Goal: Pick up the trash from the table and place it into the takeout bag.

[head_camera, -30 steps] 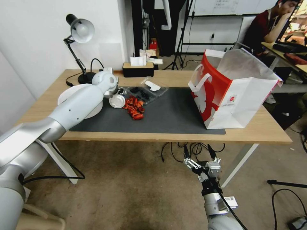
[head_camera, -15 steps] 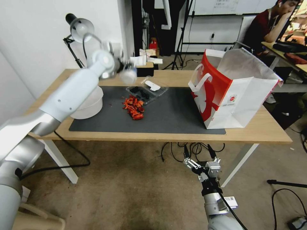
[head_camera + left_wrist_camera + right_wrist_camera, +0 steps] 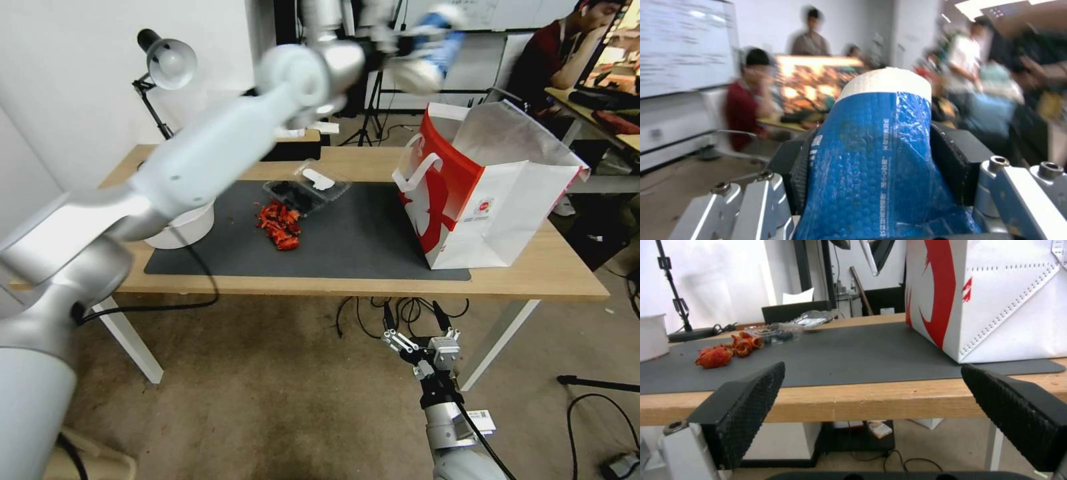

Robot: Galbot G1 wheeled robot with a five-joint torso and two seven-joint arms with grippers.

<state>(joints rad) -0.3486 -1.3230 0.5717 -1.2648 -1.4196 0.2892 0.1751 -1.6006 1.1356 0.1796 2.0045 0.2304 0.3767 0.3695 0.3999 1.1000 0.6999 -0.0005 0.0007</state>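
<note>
My left gripper (image 3: 408, 45) is raised high over the table's (image 3: 333, 281) far side, shut on a blue cup with a white lid (image 3: 435, 47), just left of and above the takeout bag (image 3: 493, 200). The left wrist view has the cup (image 3: 880, 150) pinched between the black pads (image 3: 951, 160). On the dark mat (image 3: 360, 233) lie red crayfish shells (image 3: 279, 225) and a clear tray (image 3: 307, 190). The shells (image 3: 724, 351), tray (image 3: 786, 328) and bag (image 3: 1009, 300) also appear past my right gripper (image 3: 880, 400). That right gripper (image 3: 413, 319) hangs open in front of the table's front edge.
A white bowl (image 3: 183, 223) sits at the mat's left end, partly behind my left arm. A black desk lamp (image 3: 163, 63) stands at the back left, and a black tissue box (image 3: 300, 150) at the back edge. Cables lie on the floor under the table.
My left arm has lifted the blue cup off the mat's left side and swung it up and to the right, toward the bag. The right arm has not moved.
</note>
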